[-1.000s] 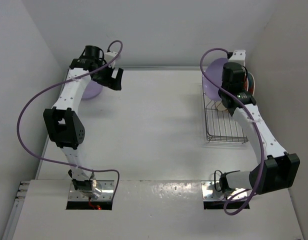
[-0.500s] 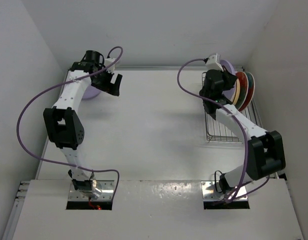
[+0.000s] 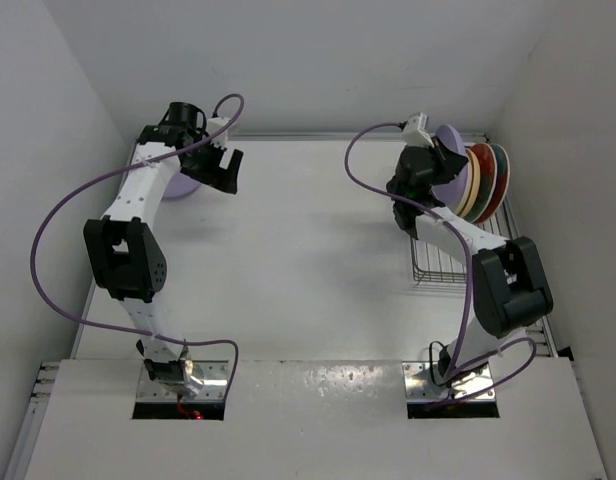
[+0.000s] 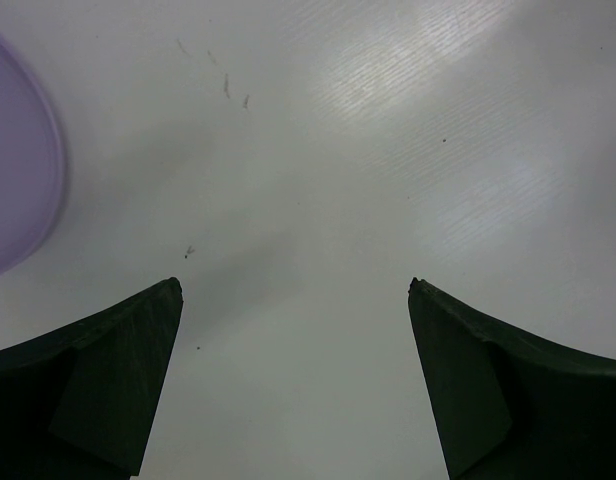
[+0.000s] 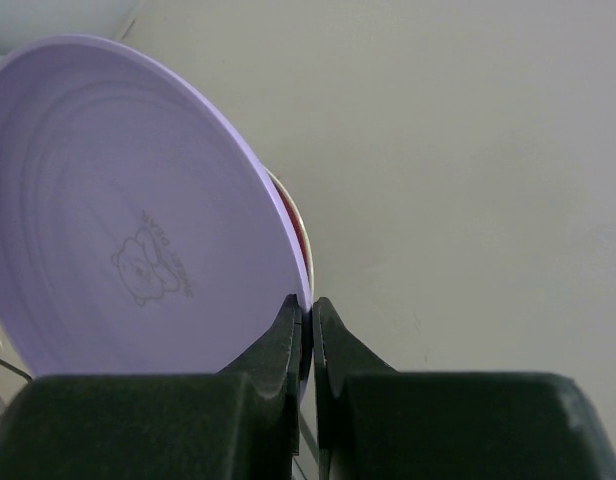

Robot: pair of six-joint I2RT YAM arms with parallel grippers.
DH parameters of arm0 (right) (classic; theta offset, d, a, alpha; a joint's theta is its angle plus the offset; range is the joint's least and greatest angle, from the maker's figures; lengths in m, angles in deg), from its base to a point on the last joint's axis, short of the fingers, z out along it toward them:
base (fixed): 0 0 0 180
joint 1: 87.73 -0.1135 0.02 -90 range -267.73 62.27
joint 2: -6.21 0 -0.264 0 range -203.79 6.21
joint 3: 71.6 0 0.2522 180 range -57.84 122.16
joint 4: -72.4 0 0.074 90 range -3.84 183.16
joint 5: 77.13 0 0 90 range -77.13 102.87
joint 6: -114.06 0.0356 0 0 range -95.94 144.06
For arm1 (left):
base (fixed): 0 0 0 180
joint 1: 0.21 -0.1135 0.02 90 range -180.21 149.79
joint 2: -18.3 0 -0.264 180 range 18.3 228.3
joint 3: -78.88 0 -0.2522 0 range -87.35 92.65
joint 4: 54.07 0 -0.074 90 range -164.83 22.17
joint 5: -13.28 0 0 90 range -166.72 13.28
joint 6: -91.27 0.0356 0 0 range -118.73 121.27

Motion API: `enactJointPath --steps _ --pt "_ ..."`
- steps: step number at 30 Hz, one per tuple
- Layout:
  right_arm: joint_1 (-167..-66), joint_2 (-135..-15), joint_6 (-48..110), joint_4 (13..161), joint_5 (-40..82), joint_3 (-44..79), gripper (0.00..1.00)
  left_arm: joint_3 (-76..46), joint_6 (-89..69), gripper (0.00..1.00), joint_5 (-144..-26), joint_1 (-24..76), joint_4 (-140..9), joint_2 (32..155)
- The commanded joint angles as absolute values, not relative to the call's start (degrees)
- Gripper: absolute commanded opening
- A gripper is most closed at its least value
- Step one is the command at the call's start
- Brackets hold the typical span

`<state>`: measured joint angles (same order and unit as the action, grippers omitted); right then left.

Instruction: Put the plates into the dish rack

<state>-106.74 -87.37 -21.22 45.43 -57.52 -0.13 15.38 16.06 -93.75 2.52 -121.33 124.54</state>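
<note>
Three plates (image 3: 485, 172) stand on edge in the dish rack (image 3: 443, 262) at the far right corner of the table (image 3: 308, 250): one yellow-orange, one red, one green. On their side toward the table's middle a lilac plate (image 5: 128, 220) is upright, its rim pinched between the closed fingers of the right gripper (image 5: 308, 325). The fifth plate (image 3: 186, 186), also lilac, lies flat near the far left edge, just beside the left gripper (image 4: 293, 290), whose jaws gape wide and hold nothing.

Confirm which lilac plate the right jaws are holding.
The upright lilac plate at the dish rack, pinched by its rim beside the yellow-orange plate. The other lilac plate lies flat on the table near the left arm.
</note>
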Motion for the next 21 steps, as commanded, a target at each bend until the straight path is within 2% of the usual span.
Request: enactJointPath --steps 1,5,6,8,9,11,15,21 --pt "-107.7 -89.3 -22.7 37.6 -60.3 0.3 0.0 15.0 16.6 1.0 -95.3 1.6 -120.7 121.4" --pt "-108.2 -95.6 -31.9 29.0 -62.9 0.6 0.0 15.0 16.6 1.0 -95.9 1.6 -120.7 121.4" --pt "-108.5 -97.0 -34.8 21.1 -63.2 0.8 0.0 15.0 16.6 1.0 -95.9 1.6 -120.7 121.4" --pt "-108.9 -102.6 -53.6 -0.6 -63.8 2.4 0.0 15.0 16.6 1.0 -95.9 1.6 -120.7 120.9" --pt "-109.0 -104.3 -62.7 -6.2 -63.6 5.1 0.0 15.0 16.6 1.0 -95.9 1.6 -120.7 120.9" --pt "-108.6 -107.7 -65.1 -7.4 -64.6 8.2 0.0 15.0 16.6 1.0 -95.9 1.6 -121.3 120.9" --pt "-109.3 -104.7 -61.8 -7.2 -64.6 9.5 0.0 15.0 16.6 1.0 -95.9 1.6 -121.3 120.9" --pt "-109.5 -102.2 -66.2 -7.4 -61.0 10.0 0.0 15.0 17.1 1.0 -95.9 1.0 -121.3 120.9"
